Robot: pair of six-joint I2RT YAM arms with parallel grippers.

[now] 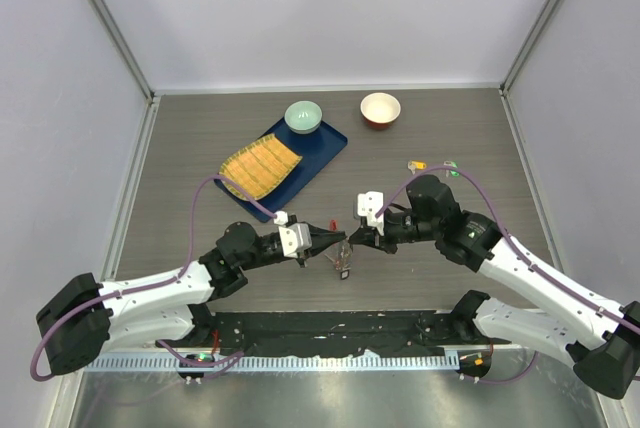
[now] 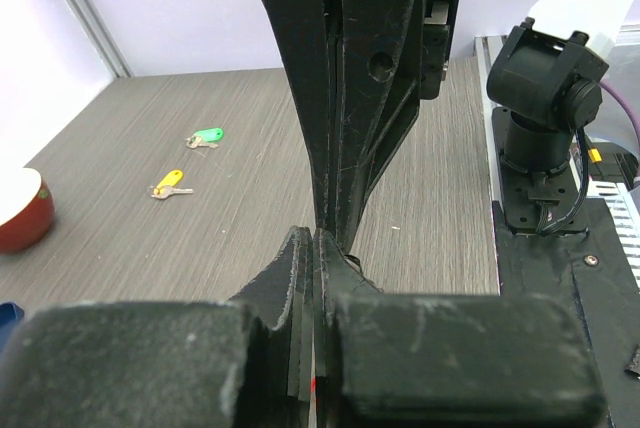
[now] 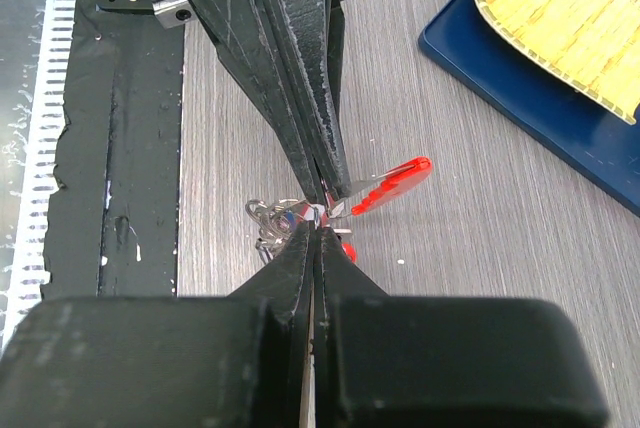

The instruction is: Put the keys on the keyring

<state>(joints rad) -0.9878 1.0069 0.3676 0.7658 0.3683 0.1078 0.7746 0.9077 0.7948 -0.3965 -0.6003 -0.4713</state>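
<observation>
The keyring point(image 1: 343, 254) hangs between my two grippers above the table's near middle. In the right wrist view its red oval loop point(image 3: 395, 182) sticks out to the right and its silver rings point(image 3: 270, 216) bunch to the left. My left gripper point(image 1: 335, 236) is shut on the keyring, and a speck of red shows between its fingers point(image 2: 300, 278). My right gripper point(image 1: 353, 239) faces it tip to tip point(image 3: 318, 228), shut on the keyring's ring end. A yellow key point(image 1: 418, 165) and a green key point(image 1: 449, 164) lie on the table at the right, also seen as the green key point(image 2: 207, 135) and yellow key point(image 2: 170, 185).
A blue tray point(image 1: 325, 144) at the back holds a yellow woven mat point(image 1: 260, 166) and a green bowl point(image 1: 303, 116). A red bowl point(image 1: 380, 108) stands right of it. A black base strip point(image 1: 330, 333) runs along the near edge. Walls close in three sides.
</observation>
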